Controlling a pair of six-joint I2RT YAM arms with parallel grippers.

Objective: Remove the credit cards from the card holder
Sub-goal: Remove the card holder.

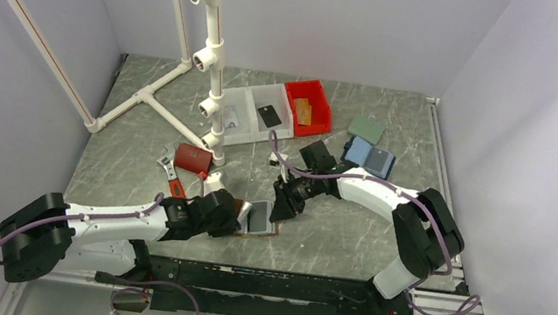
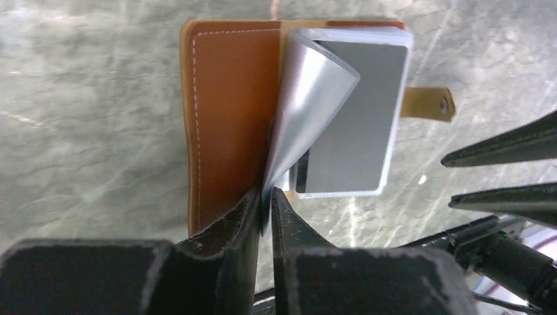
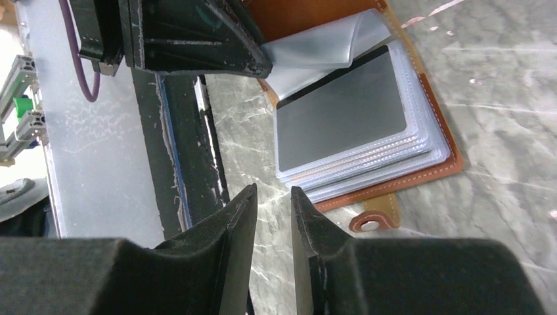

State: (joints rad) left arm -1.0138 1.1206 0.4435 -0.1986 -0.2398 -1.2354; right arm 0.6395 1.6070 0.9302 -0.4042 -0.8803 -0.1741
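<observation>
Marble table [image 1: 346, 241], near edge: the brown card holder [image 2: 223, 118] lies open between my arms. My left gripper [image 2: 265, 197] is clamped on a curled clear sleeve [image 2: 309, 98]; my right gripper [image 3: 273, 190] hovers just beside the holder, jaws slightly apart, empty. A grey credit card [image 3: 338, 111] sits in the sleeve below.

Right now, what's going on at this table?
The left gripper is pinching a clear sleeve of the open card holder. The sleeve is curled up off the stack, exposing a grey card in the sleeve below. The right gripper hovers just beside the holder, jaws slightly apart, holding nothing. The grey card is not yet pulled out.
</observation>
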